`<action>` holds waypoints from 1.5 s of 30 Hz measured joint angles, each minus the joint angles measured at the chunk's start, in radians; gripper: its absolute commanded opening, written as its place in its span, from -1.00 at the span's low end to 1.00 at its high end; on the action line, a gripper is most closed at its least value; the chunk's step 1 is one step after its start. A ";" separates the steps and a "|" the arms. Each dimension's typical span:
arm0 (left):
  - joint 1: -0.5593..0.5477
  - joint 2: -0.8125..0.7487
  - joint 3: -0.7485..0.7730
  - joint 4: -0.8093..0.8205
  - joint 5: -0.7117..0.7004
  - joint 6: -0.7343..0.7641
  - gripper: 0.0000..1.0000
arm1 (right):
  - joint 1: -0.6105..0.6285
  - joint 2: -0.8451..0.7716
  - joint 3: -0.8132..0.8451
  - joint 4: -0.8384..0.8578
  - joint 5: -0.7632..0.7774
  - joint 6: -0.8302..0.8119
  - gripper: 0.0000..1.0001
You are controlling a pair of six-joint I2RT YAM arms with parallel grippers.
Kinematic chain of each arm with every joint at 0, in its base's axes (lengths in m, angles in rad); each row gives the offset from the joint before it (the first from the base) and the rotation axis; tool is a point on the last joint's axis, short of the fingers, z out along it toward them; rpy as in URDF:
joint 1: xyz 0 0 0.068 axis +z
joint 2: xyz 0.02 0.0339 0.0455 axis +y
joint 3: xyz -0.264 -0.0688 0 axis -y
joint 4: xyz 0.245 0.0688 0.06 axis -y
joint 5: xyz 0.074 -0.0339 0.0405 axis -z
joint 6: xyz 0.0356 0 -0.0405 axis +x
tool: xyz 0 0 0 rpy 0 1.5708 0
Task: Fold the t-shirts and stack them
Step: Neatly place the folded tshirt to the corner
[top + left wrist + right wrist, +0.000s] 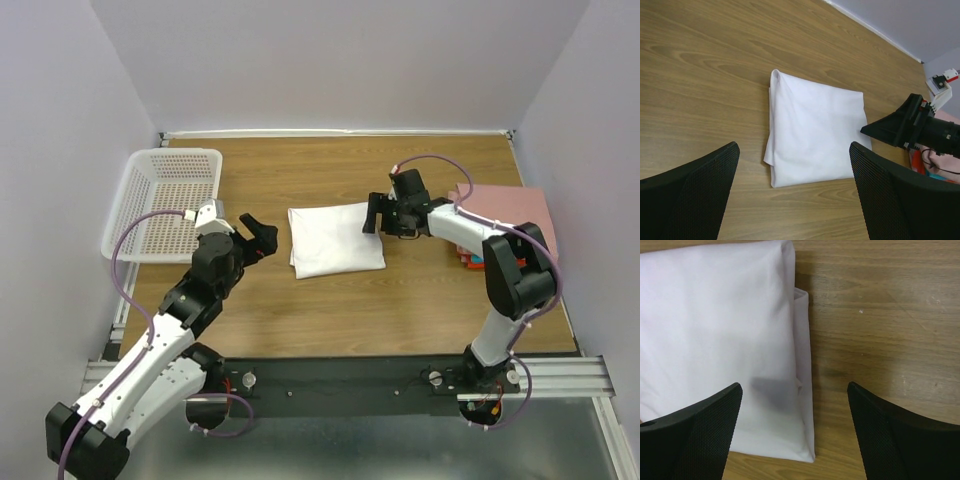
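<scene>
A folded white t-shirt (335,239) lies flat in the middle of the table; it also shows in the left wrist view (815,132) and the right wrist view (720,340). A dusty pink folded shirt (510,208) lies at the right, with red-orange and blue cloth (473,262) peeking from under it. My left gripper (262,237) is open and empty, left of the white shirt. My right gripper (377,213) is open and empty, over the white shirt's right edge near its far corner.
A white perforated basket (165,200) stands at the far left of the table. The right arm (515,270) bends over the pink shirt's near edge. Bare wood (350,310) lies in front of the white shirt.
</scene>
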 measured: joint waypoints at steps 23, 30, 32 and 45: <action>0.000 0.028 -0.028 0.013 0.015 0.015 0.97 | 0.175 0.190 0.139 -0.034 0.225 -0.008 -0.83; 0.000 0.005 -0.037 0.027 0.023 0.015 0.97 | 0.220 0.164 0.116 -0.050 0.384 -0.059 -0.99; 0.000 -0.005 -0.042 0.038 0.026 0.015 0.97 | 0.224 0.144 0.095 -0.061 0.433 -0.078 -0.99; 0.000 -0.040 -0.067 0.072 0.029 0.014 0.97 | 0.219 -0.054 -0.024 -0.171 0.894 -0.299 -0.99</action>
